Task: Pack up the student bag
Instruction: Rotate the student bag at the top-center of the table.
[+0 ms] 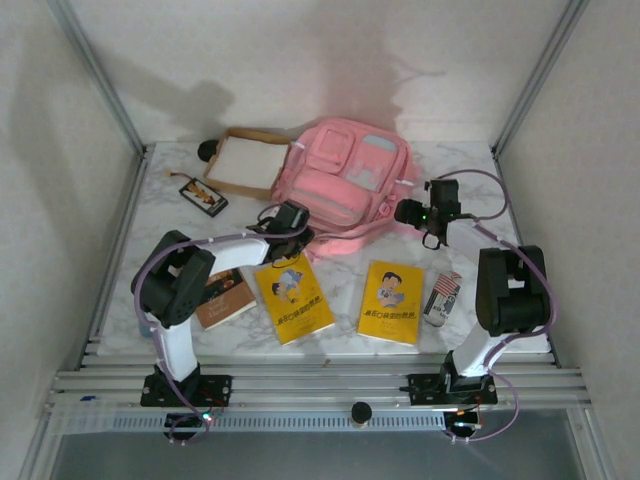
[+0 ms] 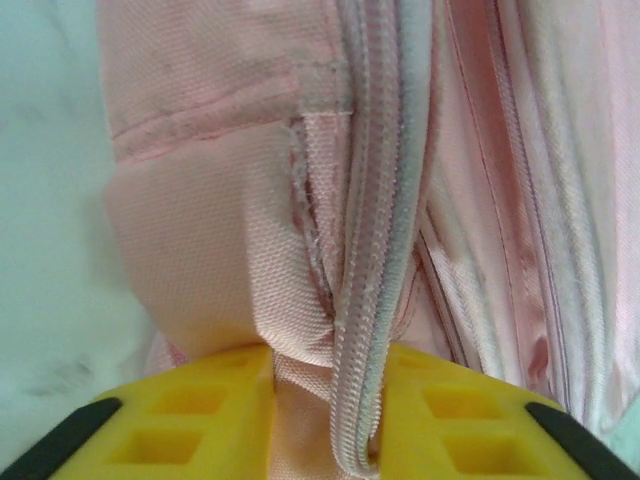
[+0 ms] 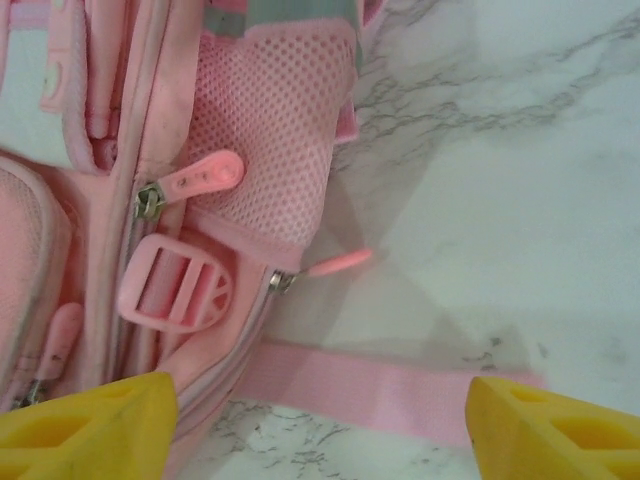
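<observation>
The pink student bag [image 1: 345,180] lies flat at the back middle of the marble table, front pockets facing up. My left gripper [image 1: 298,226] is at the bag's near left edge. In the left wrist view its yellow fingers [image 2: 200,410] are shut on a fold of pink fabric and the zipper band [image 2: 375,250] of the bag. My right gripper [image 1: 417,214] hovers at the bag's right side. It stands open [image 3: 320,420] over a pink strap [image 3: 380,385], close to a zipper pull [image 3: 335,263] and a plastic buckle [image 3: 175,283]. Nothing sits between its fingers.
Two yellow books [image 1: 292,298] [image 1: 392,302] and a brown book [image 1: 225,297] lie near the front edge. A striped can [image 1: 441,298] rests by the right arm. A shallow cardboard tray [image 1: 245,162] and a small flat card [image 1: 203,195] sit at the back left.
</observation>
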